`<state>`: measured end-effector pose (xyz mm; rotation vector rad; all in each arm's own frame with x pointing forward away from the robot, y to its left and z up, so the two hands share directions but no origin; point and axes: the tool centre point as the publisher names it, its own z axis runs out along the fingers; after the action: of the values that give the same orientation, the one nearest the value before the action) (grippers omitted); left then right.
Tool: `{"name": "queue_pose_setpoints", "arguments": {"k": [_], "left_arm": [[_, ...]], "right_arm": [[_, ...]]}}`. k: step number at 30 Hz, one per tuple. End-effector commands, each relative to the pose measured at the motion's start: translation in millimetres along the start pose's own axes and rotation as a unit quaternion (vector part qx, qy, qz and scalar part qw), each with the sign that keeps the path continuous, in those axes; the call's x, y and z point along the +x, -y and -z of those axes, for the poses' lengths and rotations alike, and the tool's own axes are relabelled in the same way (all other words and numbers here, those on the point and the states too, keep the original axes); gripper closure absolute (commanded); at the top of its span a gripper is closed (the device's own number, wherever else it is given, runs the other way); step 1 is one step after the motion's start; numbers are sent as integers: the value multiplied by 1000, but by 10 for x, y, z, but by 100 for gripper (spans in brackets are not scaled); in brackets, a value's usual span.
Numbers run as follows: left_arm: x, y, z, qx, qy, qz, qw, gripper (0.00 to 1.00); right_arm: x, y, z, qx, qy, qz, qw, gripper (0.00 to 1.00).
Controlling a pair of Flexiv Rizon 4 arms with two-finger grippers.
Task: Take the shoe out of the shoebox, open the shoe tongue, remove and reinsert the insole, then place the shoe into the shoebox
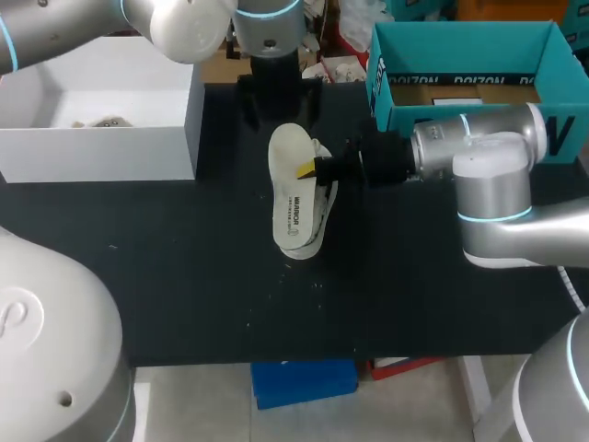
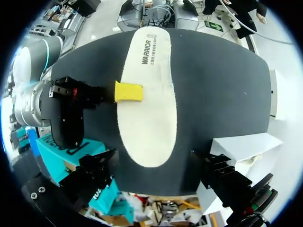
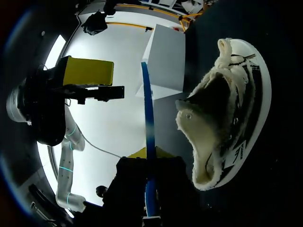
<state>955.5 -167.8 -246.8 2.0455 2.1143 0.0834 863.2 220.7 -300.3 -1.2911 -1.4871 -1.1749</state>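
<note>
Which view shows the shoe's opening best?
Right wrist view: the shoe opening faces it, unblocked. In the head view the insole covers most of the shoe; in the left wrist view only the insole shows.

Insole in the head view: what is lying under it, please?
The shoe lies under the insole, on the black table. Only the shoe's edge shows beside the insole; its opening and the rest are covered in this view. The right gripper holds the insole.
</note>
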Motion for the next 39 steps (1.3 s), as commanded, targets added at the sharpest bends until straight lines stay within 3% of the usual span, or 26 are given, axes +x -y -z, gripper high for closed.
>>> {"name": "queue_pose_setpoints", "arguments": {"k": [1, 10, 17, 27, 39], "left_arm": [[-34, -145, -111, 6, 2, 0, 1000, 0], [-39, -249, -117, 2, 4, 5, 1000, 0], [-36, -147, -30, -2, 6, 3, 1000, 0], [-51, 295, 12, 0, 2, 3, 1000, 0], [-21, 942, 241, -9, 5, -2, 1000, 0]], "right_arm": [[-2, 9, -8, -2, 0, 0, 1000, 100], [-2, 9, -8, -2, 0, 0, 1000, 100], [-2, 9, -8, -2, 0, 0, 1000, 100], [-2, 9, -8, -2, 0, 0, 1000, 100], [-2, 9, -8, -2, 0, 0, 1000, 100]]}}
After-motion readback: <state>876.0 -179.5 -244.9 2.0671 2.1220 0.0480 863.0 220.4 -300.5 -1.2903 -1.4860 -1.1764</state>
